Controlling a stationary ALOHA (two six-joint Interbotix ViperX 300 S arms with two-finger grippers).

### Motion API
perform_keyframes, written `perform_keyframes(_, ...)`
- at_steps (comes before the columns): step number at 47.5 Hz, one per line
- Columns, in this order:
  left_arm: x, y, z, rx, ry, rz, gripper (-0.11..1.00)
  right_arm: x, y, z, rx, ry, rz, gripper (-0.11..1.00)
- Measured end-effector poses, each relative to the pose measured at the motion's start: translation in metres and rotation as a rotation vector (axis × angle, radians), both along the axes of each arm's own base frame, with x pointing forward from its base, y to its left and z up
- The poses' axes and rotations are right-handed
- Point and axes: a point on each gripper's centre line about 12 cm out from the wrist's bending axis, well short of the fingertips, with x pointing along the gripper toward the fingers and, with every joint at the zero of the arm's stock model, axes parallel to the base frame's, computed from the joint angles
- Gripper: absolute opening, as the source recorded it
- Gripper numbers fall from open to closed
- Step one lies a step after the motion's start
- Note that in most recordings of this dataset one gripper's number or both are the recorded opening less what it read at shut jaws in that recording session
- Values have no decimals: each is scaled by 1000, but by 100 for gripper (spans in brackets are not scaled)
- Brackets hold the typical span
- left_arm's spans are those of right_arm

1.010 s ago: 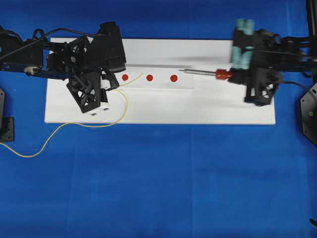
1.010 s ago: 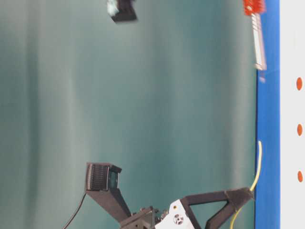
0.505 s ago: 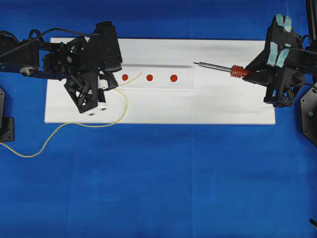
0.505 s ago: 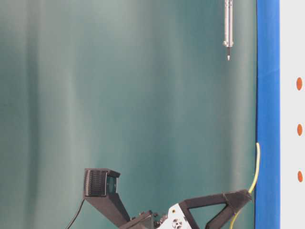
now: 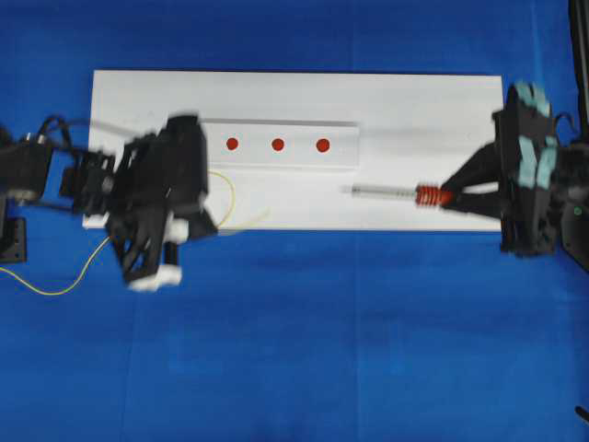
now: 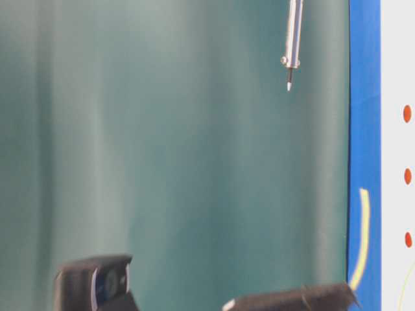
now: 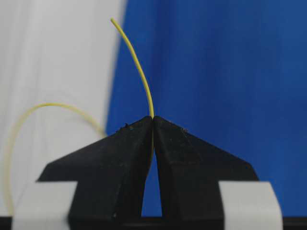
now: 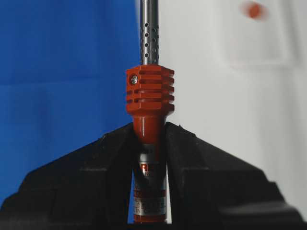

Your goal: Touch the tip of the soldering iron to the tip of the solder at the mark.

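Observation:
My left gripper (image 7: 153, 118) is shut on the solder (image 7: 139, 67), a thin yellow wire whose free end curves up past the fingertips. In the overhead view that gripper (image 5: 204, 226) hovers, blurred, at the white board's front-left edge, and the solder (image 5: 232, 195) loops beside it. My right gripper (image 8: 149, 127) is shut on the soldering iron (image 8: 149, 91), clamped just below its ribbed red collar. Overhead, the soldering iron (image 5: 386, 191) points left over the board's front right, held by the right gripper (image 5: 451, 196). Three red marks (image 5: 277, 144) lie behind both tips. The iron's tip (image 6: 289, 84) hangs well above the board.
The white board (image 5: 414, 101) rests on a blue cloth (image 5: 322, 350). The marks sit on a raised white strip (image 5: 340, 157). Loose solder (image 5: 55, 287) trails off the board to the left over the cloth. A black arm base (image 5: 11, 239) stands at the left edge.
My left arm has swung toward the front-left edge, carrying the solder away from the marks. My right gripper has drawn the iron toward the front and lifted it higher.

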Motion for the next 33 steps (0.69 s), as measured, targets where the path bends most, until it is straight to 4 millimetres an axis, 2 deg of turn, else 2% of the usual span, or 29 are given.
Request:
perform_keyframes(9, -11, -44, -10, -48, -98, -112, 3, 12, 37, -12, 1, -18, 135, 6)
perform_keyframes(16, -20, -69, -36, -78, -159, -184, 3, 22, 53, -34, -3, 12, 174, 6)
perform_keyframes(24, -23, -89, -62, -93, -186, -241, 3, 31, 70, -68, -2, 50, 201, 6)
perform_keyframes(33, -24, -102, -103, -70, -101, -273, 3, 41, 89, -105, -20, 60, 238, 6)
